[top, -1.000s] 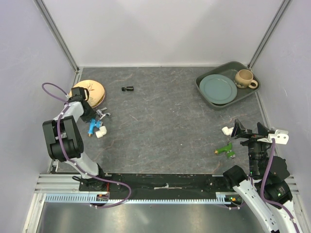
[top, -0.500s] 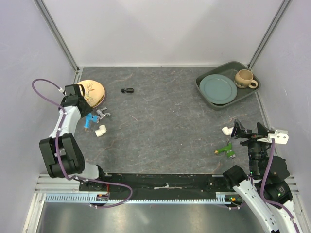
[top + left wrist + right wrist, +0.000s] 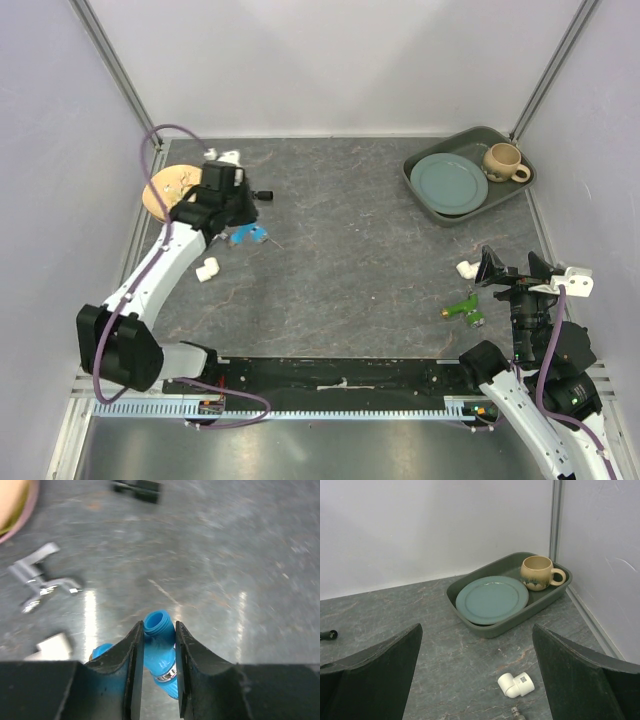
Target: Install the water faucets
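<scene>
We see L tool [image 3: 158, 631] clenched on blue faucet [image 3: 160, 655] body, 10 o'clock; likely light, stiff, slick plastic. R tool [image 3: 476, 629] released, empty.

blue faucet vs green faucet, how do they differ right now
Colour: the blue faucet is bright blue, the green faucet is green.
Hold: the blue faucet is clamped in the left hand. The green faucet lies loose on the table, and the open right hand near it holds nothing.
Place: the blue faucet is at the far left, the green faucet at the near right.
Both are small plastic taps of similar size.
</scene>
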Robot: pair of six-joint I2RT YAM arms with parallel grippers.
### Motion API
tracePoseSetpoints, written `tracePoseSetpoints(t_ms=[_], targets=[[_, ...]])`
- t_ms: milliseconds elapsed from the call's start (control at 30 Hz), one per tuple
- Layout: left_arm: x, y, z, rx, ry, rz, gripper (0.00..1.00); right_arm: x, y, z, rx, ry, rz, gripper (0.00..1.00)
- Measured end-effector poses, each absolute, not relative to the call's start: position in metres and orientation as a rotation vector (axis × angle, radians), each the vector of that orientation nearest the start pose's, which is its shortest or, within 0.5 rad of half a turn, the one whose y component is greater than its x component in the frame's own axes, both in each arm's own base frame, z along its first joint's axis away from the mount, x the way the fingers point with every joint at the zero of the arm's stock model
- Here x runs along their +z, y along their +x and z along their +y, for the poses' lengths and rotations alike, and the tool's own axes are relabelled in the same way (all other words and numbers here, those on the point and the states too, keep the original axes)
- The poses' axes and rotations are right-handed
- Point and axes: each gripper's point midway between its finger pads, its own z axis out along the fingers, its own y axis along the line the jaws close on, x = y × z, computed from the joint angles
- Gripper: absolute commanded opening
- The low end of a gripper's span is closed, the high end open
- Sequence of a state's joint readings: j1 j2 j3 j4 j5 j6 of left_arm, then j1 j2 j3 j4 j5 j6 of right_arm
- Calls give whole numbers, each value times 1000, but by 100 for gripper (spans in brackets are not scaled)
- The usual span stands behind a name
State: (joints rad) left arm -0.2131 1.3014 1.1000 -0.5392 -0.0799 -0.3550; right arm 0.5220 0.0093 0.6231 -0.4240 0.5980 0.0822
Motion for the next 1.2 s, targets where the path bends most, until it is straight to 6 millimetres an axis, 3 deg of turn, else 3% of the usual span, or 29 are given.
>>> tracePoseSetpoints(t_ms=[133, 233, 333, 500, 700, 733, 800, 833, 933, 1033, 1200], targets=[[185, 342, -150, -293, 60, 2344, 2, 307, 175, -10, 89, 192, 1402, 98], [172, 330, -214, -349, 278, 2395, 2, 307, 175, -10, 89, 191, 1402, 98], [146, 316, -266, -377, 457, 2456, 2, 307, 175, -10, 90, 191, 1402, 98], [93, 292, -318, -369, 650, 2563, 5, 307, 175, -10, 89, 190, 1402, 98], [51, 269, -342, -320, 783, 2638, 20, 307, 175, -10, 89, 190, 1402, 98], [49, 267, -344, -317, 793, 2641, 31, 307, 175, -10, 89, 190, 1402, 98], [45, 264, -345, -311, 806, 2649, 44, 307, 175, -10, 89, 190, 1402, 98], [44, 264, -345, -308, 807, 2649, 56, 307, 175, -10, 89, 190, 1402, 98], [44, 264, -342, -295, 804, 2653, 77, 307, 175, -10, 89, 190, 1402, 98], [43, 266, -339, -270, 796, 2651, 86, 307, 175, -10, 89, 191, 1401, 98], [49, 279, -333, -217, 753, 2631, 86, 307, 175, -10, 89, 190, 1401, 98]])
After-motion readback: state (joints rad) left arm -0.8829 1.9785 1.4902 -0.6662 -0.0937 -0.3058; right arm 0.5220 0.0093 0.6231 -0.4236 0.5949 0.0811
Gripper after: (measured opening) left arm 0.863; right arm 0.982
